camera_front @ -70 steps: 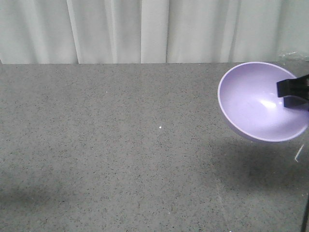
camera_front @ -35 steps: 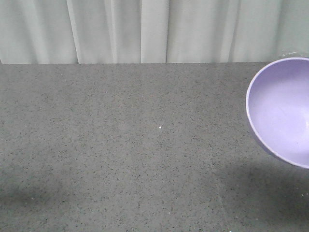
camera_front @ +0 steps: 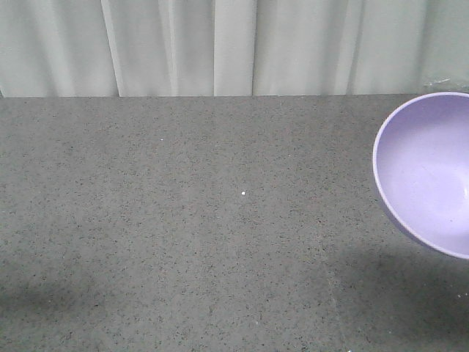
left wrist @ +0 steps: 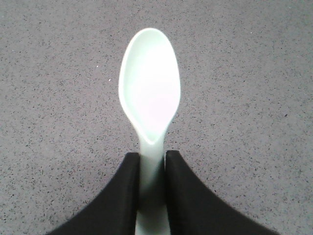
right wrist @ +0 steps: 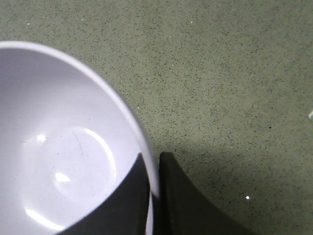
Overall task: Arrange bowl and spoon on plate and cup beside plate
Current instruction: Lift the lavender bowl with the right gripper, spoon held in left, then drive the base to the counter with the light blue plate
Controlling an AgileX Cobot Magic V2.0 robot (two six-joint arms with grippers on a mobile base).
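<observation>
The lavender bowl (camera_front: 429, 172) hangs tilted above the grey table at the right edge of the front view, part of it cut off by the frame. My right gripper (right wrist: 155, 161) is shut on the bowl (right wrist: 63, 142) at its rim, one finger inside and one outside. My left gripper (left wrist: 152, 159) is shut on the handle of the pale mint spoon (left wrist: 149, 85), whose scoop points away from the jaws above the table. Neither gripper shows in the front view. The plate and the cup are out of view.
A speckled grey tabletop (camera_front: 183, 220) fills the front view, with pale curtains (camera_front: 220, 44) behind its far edge. A small white speck (camera_front: 243, 193) lies near the table's middle.
The bowl has moved right, from fully in view to partly past the right edge, and the right gripper's black fingers have left the front view. Over the last half second it barely shifted.
</observation>
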